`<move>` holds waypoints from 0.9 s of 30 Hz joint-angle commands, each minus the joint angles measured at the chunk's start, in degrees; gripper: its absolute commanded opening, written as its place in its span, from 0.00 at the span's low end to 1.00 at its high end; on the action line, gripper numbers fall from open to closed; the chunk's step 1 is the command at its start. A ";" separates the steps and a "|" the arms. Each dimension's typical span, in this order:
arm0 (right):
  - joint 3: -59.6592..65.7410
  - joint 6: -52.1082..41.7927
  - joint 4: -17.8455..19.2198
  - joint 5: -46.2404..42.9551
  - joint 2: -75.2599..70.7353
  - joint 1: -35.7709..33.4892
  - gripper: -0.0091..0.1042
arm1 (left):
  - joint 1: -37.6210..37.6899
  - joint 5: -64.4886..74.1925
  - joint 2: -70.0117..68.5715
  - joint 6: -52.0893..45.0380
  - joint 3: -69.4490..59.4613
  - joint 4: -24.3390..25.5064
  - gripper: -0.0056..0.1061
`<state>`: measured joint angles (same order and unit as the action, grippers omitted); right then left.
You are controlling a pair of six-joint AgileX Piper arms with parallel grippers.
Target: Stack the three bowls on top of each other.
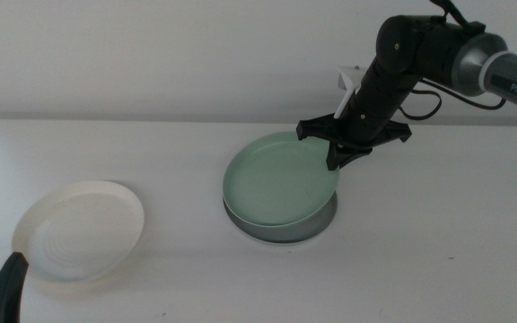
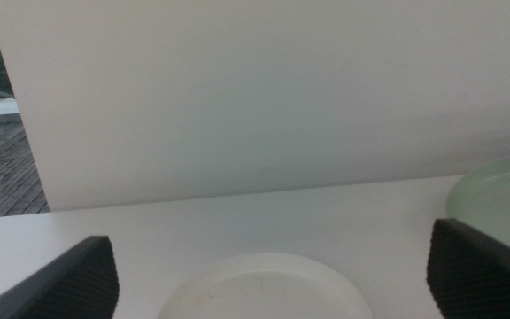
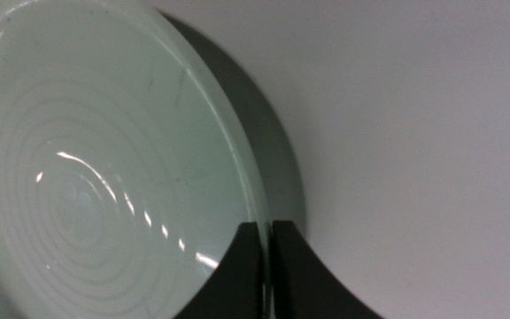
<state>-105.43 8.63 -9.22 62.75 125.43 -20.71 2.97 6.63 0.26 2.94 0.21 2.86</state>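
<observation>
Key relation: the mint bowl [image 1: 281,180] sits tilted on the grey bowl [image 1: 287,229], its far-right rim raised and pinched in the right gripper [image 1: 337,154]; the edge by the jaws is the high one, the opposite edge is down on the grey bowl.
Right gripper jaws: clenched on the mint bowl's rim, which passes between the two jaw tips in the right wrist view (a thin edge, so they look almost closed) [image 3: 264,232].
Mint bowl relative to jaws: nearly all of the bowl lies out ahead of the jaws, toward the grey bowl's centre; only the rim is held.
Grey bowl: flat on the tabletop [image 1: 420,260], directly beneath the mint bowl, showing as a dark crescent along its near and right sides.
Cream bowl [image 1: 79,228]: alone on the tabletop, well apart from the grey bowl, on its left, not yet stacked.
Left gripper [image 1: 3,289]: waits just beside the cream bowl's near-left edge, jaws spread wide, with the cream bowl between and beyond them in its own wrist view.
Nearer arm: the left one is clearly closer to the cream bowl (my judgement: it is the likelier one to fetch it).
Likely step: letting the mint bowl settle level.
</observation>
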 commanded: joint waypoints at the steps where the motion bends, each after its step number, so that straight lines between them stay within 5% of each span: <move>1: 0.09 -0.33 -1.02 -1.11 0.41 0.05 0.06 | 0.34 -0.83 -2.37 -0.01 -2.41 -0.33 0.89; 17: 0.09 -1.10 -1.85 -0.61 2.30 0.05 0.10 | 0.34 -0.83 -2.37 -0.01 -2.41 -0.33 0.89; 20: 0.09 -1.68 -1.85 0.20 2.30 0.05 0.23 | 0.34 -0.83 -2.37 -0.01 -2.41 -0.33 0.89; 27: 0.09 -4.23 -1.20 2.41 -3.76 0.24 0.74 | 0.34 -0.83 -2.37 -0.01 -2.41 -0.33 0.89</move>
<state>-105.32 5.85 -10.95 64.03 124.83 -20.71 2.97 6.63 0.26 2.94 0.21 2.86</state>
